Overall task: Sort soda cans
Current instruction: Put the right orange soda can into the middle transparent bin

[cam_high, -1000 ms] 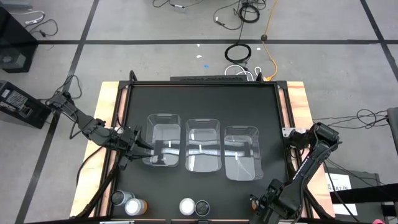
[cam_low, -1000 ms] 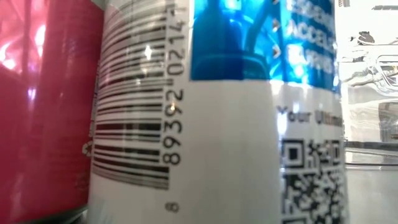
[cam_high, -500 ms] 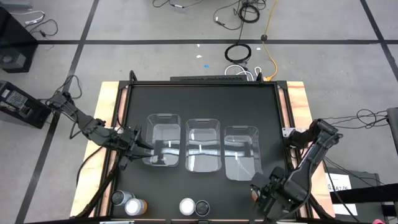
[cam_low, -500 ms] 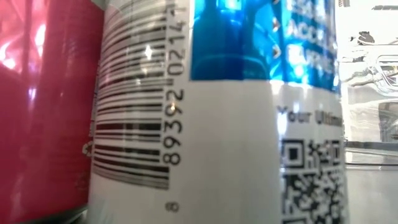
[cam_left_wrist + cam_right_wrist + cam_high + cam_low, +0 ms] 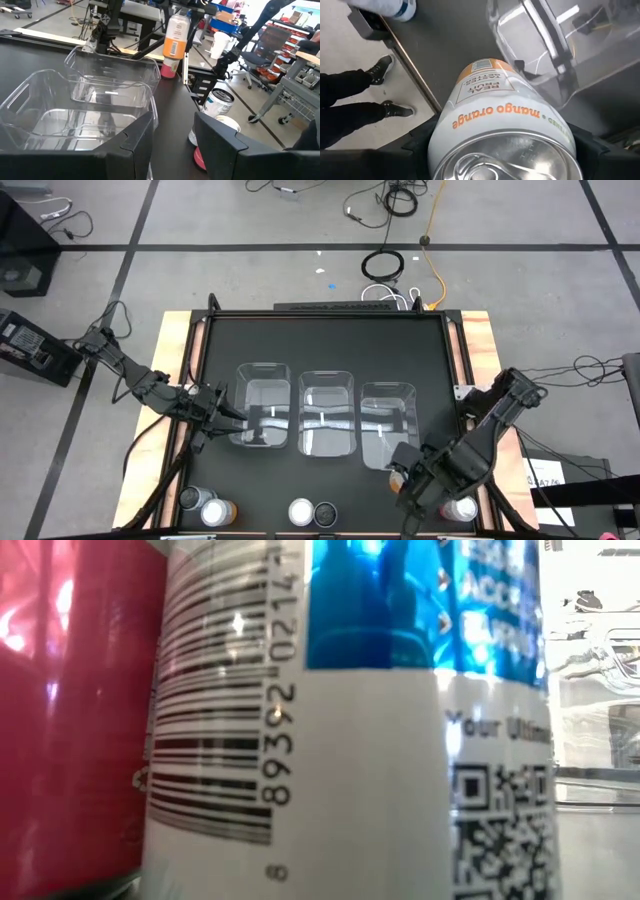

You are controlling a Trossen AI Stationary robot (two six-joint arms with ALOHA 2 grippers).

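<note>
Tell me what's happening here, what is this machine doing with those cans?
It is sorting soda cans into three clear bins on a black table. The right gripper is shut on an orange can labelled mango orange, lifted off the table near the rightmost bin. The left gripper is open and waits at the leftmost bin. All three bins look empty. More cans stand at the table's near edge, and another sits by the right arm.

The white-and-orange aluminium can (image 5: 502,130) reads "mango orange" and "REAL FRUIT"; the white-and-blue can (image 5: 350,720) beside a red can (image 5: 70,710) shows barcode digits "89392 02141".
</note>
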